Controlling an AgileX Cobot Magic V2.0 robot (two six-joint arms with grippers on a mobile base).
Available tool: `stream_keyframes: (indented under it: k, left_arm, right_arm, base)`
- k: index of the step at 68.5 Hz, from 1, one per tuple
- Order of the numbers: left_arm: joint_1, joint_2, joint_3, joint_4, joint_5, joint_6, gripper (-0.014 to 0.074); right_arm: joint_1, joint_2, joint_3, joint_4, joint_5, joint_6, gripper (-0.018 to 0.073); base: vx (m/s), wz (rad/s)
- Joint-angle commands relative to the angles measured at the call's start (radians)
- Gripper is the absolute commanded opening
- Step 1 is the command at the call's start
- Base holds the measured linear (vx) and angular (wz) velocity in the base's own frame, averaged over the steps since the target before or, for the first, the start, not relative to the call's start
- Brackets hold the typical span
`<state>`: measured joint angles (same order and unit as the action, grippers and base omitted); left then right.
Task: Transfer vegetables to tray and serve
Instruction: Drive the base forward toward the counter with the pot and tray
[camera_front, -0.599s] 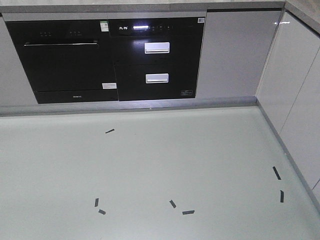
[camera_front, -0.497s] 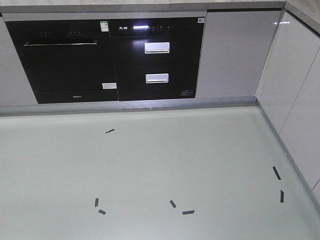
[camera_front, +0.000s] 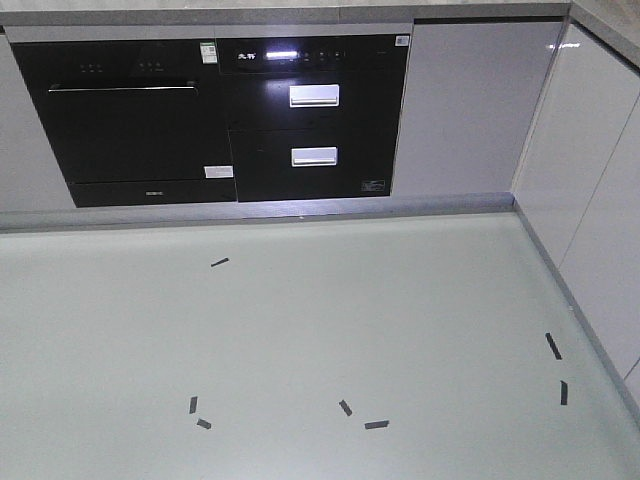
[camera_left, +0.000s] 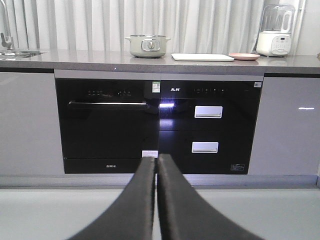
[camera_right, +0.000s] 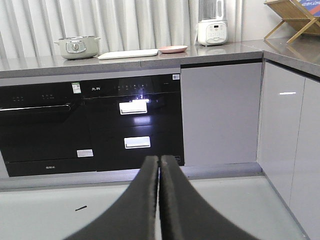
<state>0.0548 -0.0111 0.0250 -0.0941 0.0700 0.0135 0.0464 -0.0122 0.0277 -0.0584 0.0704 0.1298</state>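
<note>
Cream tray (camera_left: 202, 57) appears only in wrist views

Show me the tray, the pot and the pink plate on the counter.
tray (camera_left: 202, 57), left wrist view, bare middle of its surface.
pot (camera_left: 147, 50), left wrist view, front wall.
pink plate (camera_left: 244, 56), left wrist view, front rim.
</note>
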Motion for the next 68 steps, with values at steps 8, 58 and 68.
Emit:
stream_keyframes:
  k: [8,58,68]
  left_arm:
    - [-0.003,-0.014,0.028,-0.009,-0.07,-0.004,-0.0006]
    - [-0.003,-0.014,0.028,-0.009,-0.07,-0.004,-0.0006]
    - [-0.003,-0.014,0.028,-0.009,-0.07,-0.004,-0.0006]
  right_arm:
    - [0.001,-0.007,0.016,-0.012,-0.078,0.0,-0.0006]
    - [0.001,-0.007,0.016,-0.012,-0.078,0.0,-0.0006]
    - [0.001,-0.007,0.016,-0.012,-0.078,0.0,-0.0006]
  base:
    - [0.0,0.0]
    - [0.01,0.01]
    - [0.07,0.04]
